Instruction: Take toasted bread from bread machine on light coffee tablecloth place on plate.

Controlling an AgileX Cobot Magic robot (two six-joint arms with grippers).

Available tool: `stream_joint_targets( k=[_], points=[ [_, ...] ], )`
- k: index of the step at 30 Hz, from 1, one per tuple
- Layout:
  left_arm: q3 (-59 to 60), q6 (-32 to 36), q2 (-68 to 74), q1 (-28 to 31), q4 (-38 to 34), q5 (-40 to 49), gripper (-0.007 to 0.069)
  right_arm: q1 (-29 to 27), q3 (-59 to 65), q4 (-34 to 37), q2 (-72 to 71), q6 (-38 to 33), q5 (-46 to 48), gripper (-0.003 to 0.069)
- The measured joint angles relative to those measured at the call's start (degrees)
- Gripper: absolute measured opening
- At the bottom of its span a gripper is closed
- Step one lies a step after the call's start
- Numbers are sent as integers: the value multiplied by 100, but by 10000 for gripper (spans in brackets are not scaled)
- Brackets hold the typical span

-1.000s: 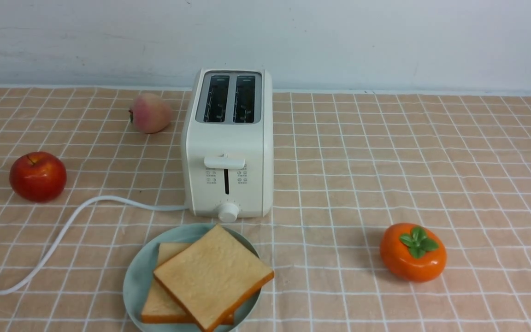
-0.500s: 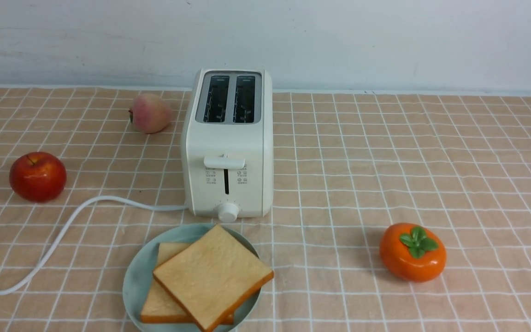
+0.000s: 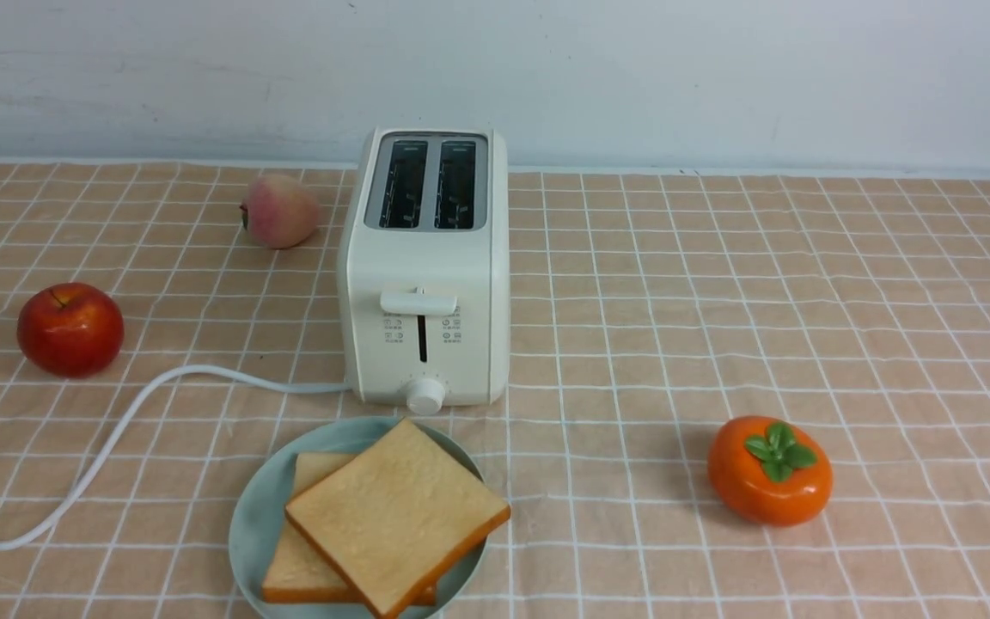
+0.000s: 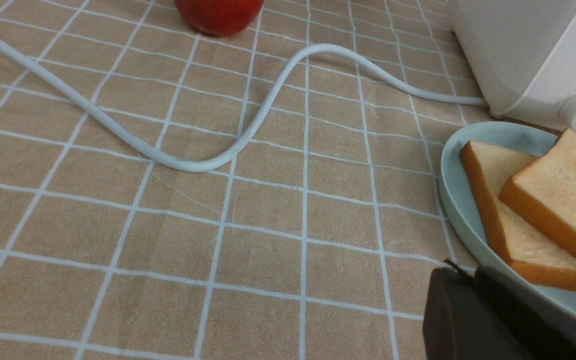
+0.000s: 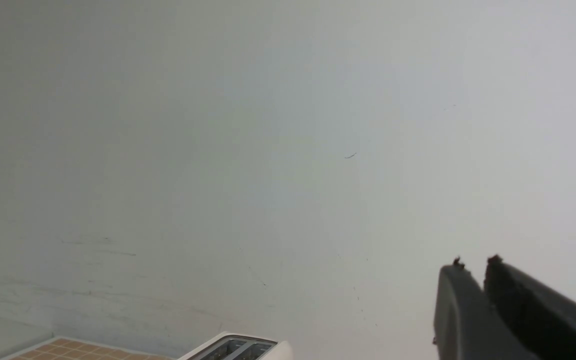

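Observation:
The cream-white bread machine point(image 3: 424, 266) stands on the light coffee tablecloth point(image 3: 718, 301), both slots empty. Two slices of toasted bread point(image 3: 396, 514) lie overlapped on the mint-green plate point(image 3: 259, 516) in front of it. In the left wrist view the plate point(image 4: 460, 200) and bread point(image 4: 563, 200) show beside my left gripper point(image 4: 468, 272), which is shut and empty, low over the cloth by the plate's rim. My right gripper point(image 5: 473, 265) is shut and empty, raised, facing the wall with the bread machine's top point(image 5: 238, 347) far below. Neither gripper shows in the front view.
A red apple point(image 3: 70, 328) sits at the left, a peach point(image 3: 280, 211) behind it beside the bread machine, an orange persimmon point(image 3: 770, 469) at the right front. The white cord point(image 3: 117, 430) curves leftward across the cloth. A pale wall point(image 3: 632, 77) bounds the back.

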Motion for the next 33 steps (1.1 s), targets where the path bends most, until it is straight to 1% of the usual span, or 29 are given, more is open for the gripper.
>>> stream_joint_targets(
  k=[3,8,11,12,14,18,19,20,23,26,27,28,31,33],
  points=[
    [0,0,0,0,0,0,38,0,0,-38,0,0,-4,84],
    [0,0,0,0,0,0,43,0,0,-389,0,-83,-44,90],
    [0,0,0,0,0,0,49,0,0,-457,0,-89,-75,95],
    [0,0,0,0,0,0,50,0,2,-374,0,-91,-70,96],
    [0,0,0,0,0,0,53,0,13,51,7,-97,-14,99],
    [0,0,0,0,0,0,56,0,130,1352,44,-108,284,104],
    [0,0,0,0,0,0,56,0,130,1352,44,-108,309,104],
    [0,0,0,0,0,0,56,0,218,1655,48,-108,493,106],
    [0,0,0,0,0,0,57,0,417,1785,48,-108,610,106],
    [0,0,0,0,0,7,60,-32,755,1654,25,-108,681,108],
    [0,0,0,0,0,1,62,-92,878,1584,-20,-108,681,109],
    [0,5,0,0,0,6,65,-284,1110,1443,-149,-108,681,111],
    [0,12,0,0,0,1,69,-765,1474,1329,-248,-108,681,114],
    [0,12,0,0,0,1,71,-1488,2132,1311,-254,-108,695,118]
  ],
)
